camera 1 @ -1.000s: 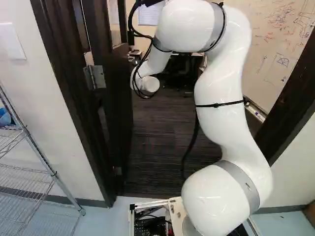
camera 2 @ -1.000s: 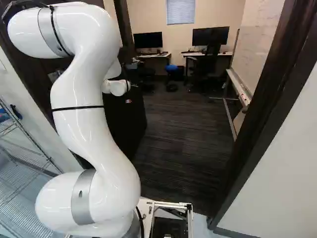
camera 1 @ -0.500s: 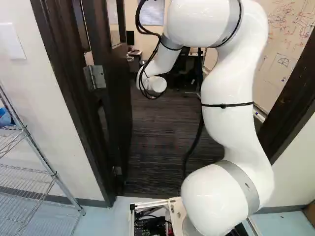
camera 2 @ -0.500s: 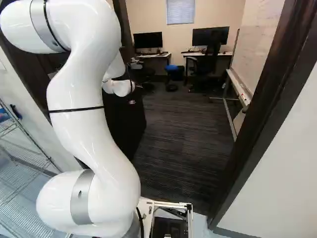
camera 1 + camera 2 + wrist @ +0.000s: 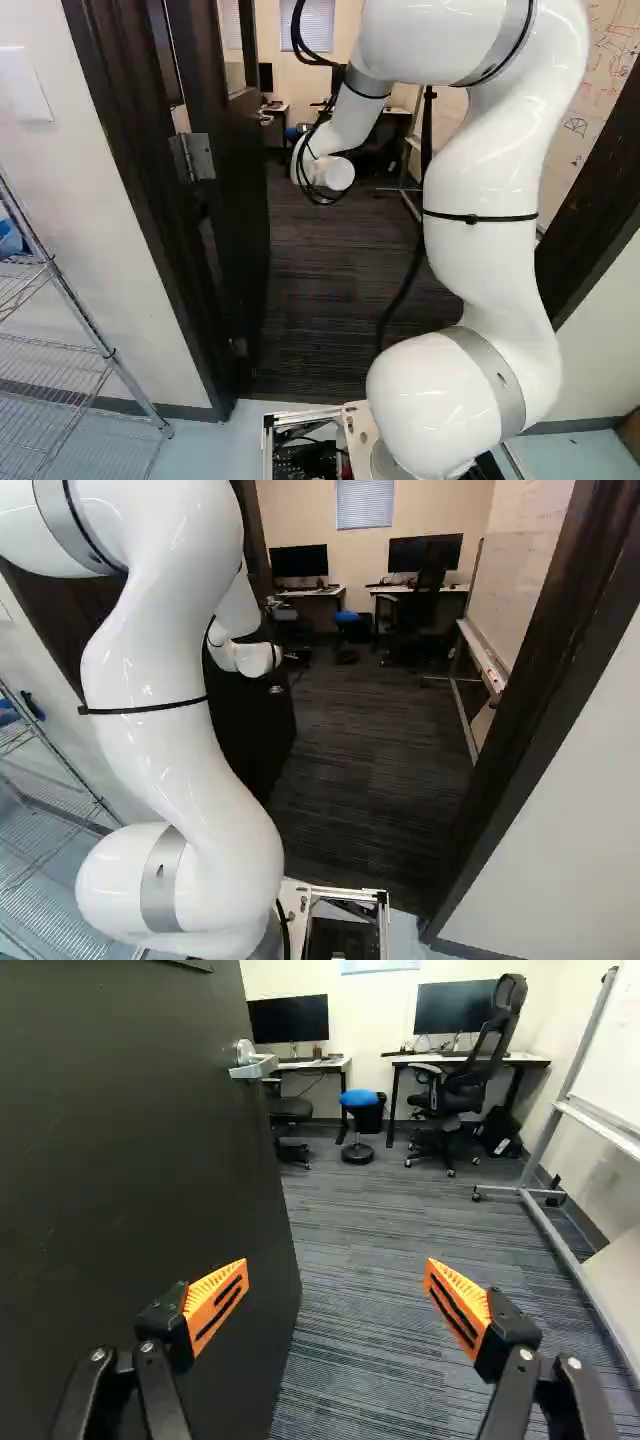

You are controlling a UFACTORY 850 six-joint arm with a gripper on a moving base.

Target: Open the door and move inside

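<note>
The dark door (image 5: 240, 220) stands swung inward at the left of the doorway, with carpeted floor (image 5: 315, 290) showing beside it. In the wrist view the door (image 5: 130, 1150) fills the side by one finger, and its silver lever handle (image 5: 252, 1066) is farther ahead, near the free edge. My gripper (image 5: 336, 1266) is open, its orange-padded fingers wide apart with nothing between them. One finger overlaps the door face in that view; contact cannot be told. Both base views show my white wrist (image 5: 332, 173), (image 5: 255, 659) past the doorway, beside the door, with the fingers hidden.
Dark frame posts (image 5: 150, 200), (image 5: 540, 700) flank the doorway. A wire shelf (image 5: 80, 350) stands left outside. Inside are desks with monitors (image 5: 288, 1020), an office chair (image 5: 470, 1080), a blue-topped stool (image 5: 358, 1100) and a wheeled whiteboard (image 5: 570, 1110) at the right.
The arm has swung so that its wrist shifts rightward in both base views, opening a wider gap from the door in the left one. The base and door have kept their places.
</note>
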